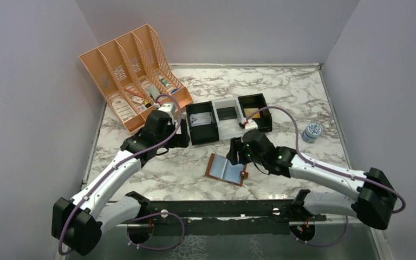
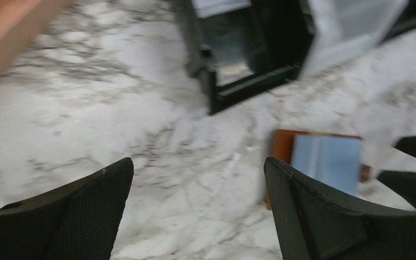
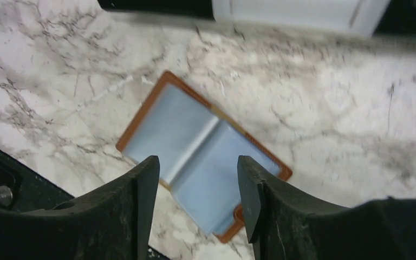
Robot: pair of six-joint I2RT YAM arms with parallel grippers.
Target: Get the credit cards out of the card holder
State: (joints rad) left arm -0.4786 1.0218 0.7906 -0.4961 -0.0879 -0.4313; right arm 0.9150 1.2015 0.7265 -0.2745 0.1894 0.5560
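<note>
The card holder (image 1: 226, 170) lies spread open on the marble near the front, brown rim up, with pale blue-grey inner faces. I cannot tell cards apart from pockets on it. It also shows in the right wrist view (image 3: 195, 146) and the left wrist view (image 2: 325, 160). My right gripper (image 1: 234, 154) (image 3: 196, 162) is open and empty, hovering just above the holder's right half. My left gripper (image 1: 184, 140) (image 2: 197, 165) is open and empty over bare marble, left of the holder. A pale grey flat card (image 1: 199, 119) lies in the left black tray.
A row of black-and-white trays (image 1: 228, 129) stands just behind the holder. An orange file rack (image 1: 132, 76) with papers is at the back left. A small round jar (image 1: 312, 132) sits at the right. Walls close in on both sides.
</note>
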